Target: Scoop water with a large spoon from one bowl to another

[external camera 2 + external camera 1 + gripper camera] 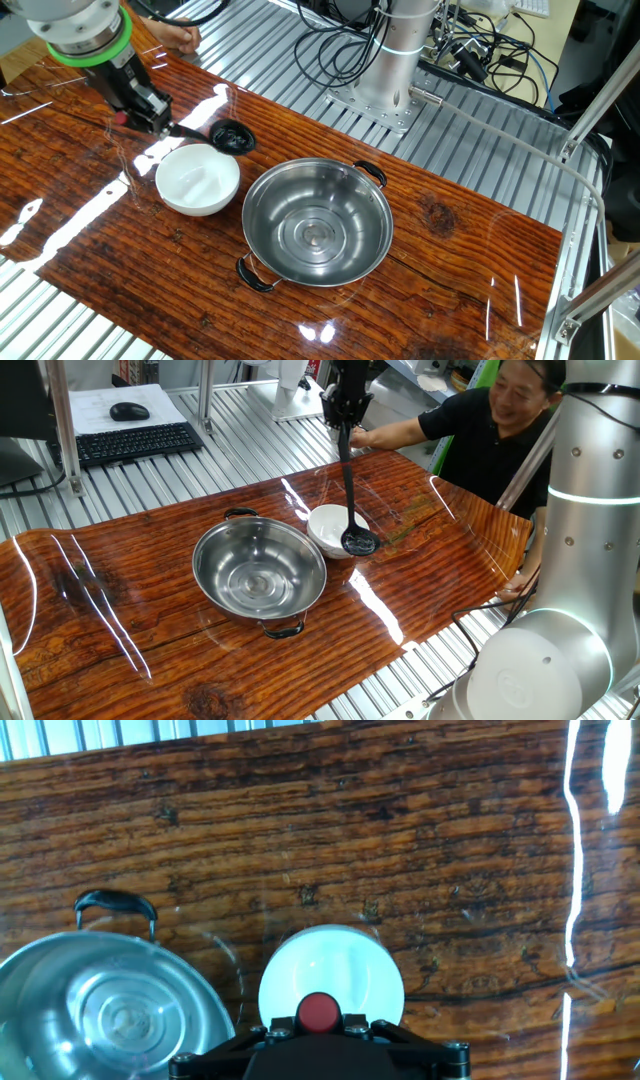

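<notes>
My gripper (345, 422) is shut on the top of the large spoon's handle, and the spoon hangs almost straight down. Its black cup (359, 542) sits low at the right rim of the small white bowl (328, 526), close to the table. In the other fixed view the gripper (158, 120) holds the spoon with its cup (232, 137) just behind the white bowl (198, 180). The wide steel bowl (260, 572) stands next to the white one, also visible in the other fixed view (318, 222). I cannot make out water in either bowl. The hand view shows both bowls (332, 968) (100, 1010), but not the spoon.
A person (500, 420) leans at the far side with a hand (375, 436) on the table's edge near the gripper. A keyboard (130, 442) and mouse (129, 411) lie beyond the table. The arm's base (385, 60) and cables stand on the metal bench behind.
</notes>
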Robot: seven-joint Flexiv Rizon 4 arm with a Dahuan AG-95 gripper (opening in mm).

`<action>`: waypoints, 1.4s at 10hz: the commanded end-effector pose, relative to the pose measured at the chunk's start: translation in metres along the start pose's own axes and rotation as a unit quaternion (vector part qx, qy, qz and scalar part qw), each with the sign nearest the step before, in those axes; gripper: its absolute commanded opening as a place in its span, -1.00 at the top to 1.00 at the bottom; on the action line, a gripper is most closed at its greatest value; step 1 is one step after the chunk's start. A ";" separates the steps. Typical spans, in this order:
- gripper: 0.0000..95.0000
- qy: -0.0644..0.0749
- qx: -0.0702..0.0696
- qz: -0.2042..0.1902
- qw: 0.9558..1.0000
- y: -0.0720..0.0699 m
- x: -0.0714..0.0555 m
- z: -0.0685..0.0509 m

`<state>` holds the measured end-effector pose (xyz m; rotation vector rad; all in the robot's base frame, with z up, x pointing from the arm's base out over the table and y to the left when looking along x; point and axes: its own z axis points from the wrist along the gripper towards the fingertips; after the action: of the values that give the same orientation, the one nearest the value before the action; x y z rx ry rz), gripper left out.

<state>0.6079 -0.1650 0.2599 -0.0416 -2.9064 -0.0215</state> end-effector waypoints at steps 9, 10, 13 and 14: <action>1.00 0.000 0.003 -0.012 1.000 -0.004 -0.024 -0.001; 1.00 0.000 0.003 -0.012 1.000 -0.004 -0.026 -0.002; 1.00 0.000 0.002 -0.014 1.000 -0.006 -0.033 -0.001; 1.00 0.000 0.003 -0.015 1.000 -0.006 -0.035 -0.001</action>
<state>0.6453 -0.1725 0.2534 0.0070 -2.9036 -0.0225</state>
